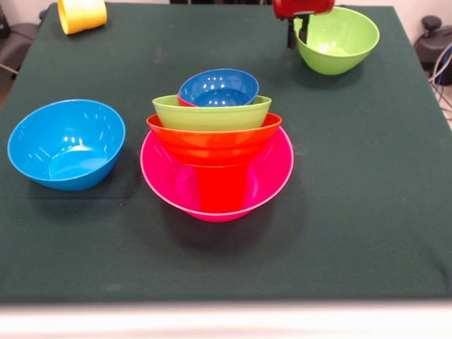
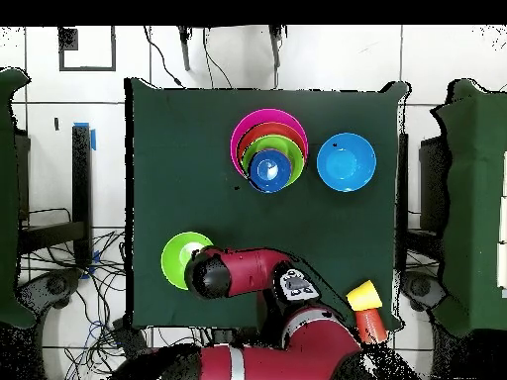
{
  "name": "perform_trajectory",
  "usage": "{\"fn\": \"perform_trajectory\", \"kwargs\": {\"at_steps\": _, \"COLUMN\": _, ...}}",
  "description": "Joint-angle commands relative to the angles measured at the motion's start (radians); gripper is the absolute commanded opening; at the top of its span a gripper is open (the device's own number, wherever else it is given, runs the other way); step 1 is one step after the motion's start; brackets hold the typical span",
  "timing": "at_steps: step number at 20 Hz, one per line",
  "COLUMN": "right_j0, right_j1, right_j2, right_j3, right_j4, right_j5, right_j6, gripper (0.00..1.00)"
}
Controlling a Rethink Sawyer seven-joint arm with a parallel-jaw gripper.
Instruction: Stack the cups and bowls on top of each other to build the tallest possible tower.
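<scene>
Gripper (image 1: 296, 27): at the lime green bowl's (image 1: 337, 39) rim; grip unclear.
Tower (image 1: 217, 145): 4 bowls with a red cup (image 1: 221, 189) inside the pink one.

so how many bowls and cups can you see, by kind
Bowls: 6. Pink bowl, orange bowl, lime green bowl and small dark blue bowl in the stack, plus a loose light blue bowl and a second lime green bowl.
Cups: 3. Red cup inside the stack, yellow cup, orange cup.
Total: 9
</scene>
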Motion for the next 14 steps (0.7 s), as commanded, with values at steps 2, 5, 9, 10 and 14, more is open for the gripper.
{"fn": "perform_trajectory", "kwargs": {"at_steps": 2, "right_j0": -0.049, "right_j1": 0.005, "right_j2": 0.100, "right_j3": -0.071, "right_j4": -0.033, "right_j5": 0.039, "right_j6": 0.018, "gripper": 0.00}}
{"fn": "perform_trajectory", "kwargs": {"at_steps": 5, "right_j0": -0.141, "right_j1": -0.111, "right_j2": 0.194, "right_j3": -0.011, "right_j4": 0.020, "right_j5": 0.151, "right_j6": -0.010, "gripper": 0.00}}
{"fn": "perform_trajectory", "kwargs": {"at_steps": 9, "right_j0": -0.249, "right_j1": -0.222, "right_j2": 0.285, "right_j3": 0.023, "right_j4": 0.083, "right_j5": 0.272, "right_j6": -0.033, "gripper": 0.00}}
{"fn": "perform_trajectory", "kwargs": {"at_steps": 10, "right_j0": -0.258, "right_j1": -0.230, "right_j2": 0.286, "right_j3": 0.018, "right_j4": 0.080, "right_j5": 0.283, "right_j6": -0.037, "gripper": 0.00}}
{"fn": "perform_trajectory", "kwargs": {"at_steps": 14, "right_j0": -0.282, "right_j1": -0.254, "right_j2": 0.287, "right_j3": 0.004, "right_j4": 0.066, "right_j5": 0.302, "right_j6": -0.032, "gripper": 0.00}}
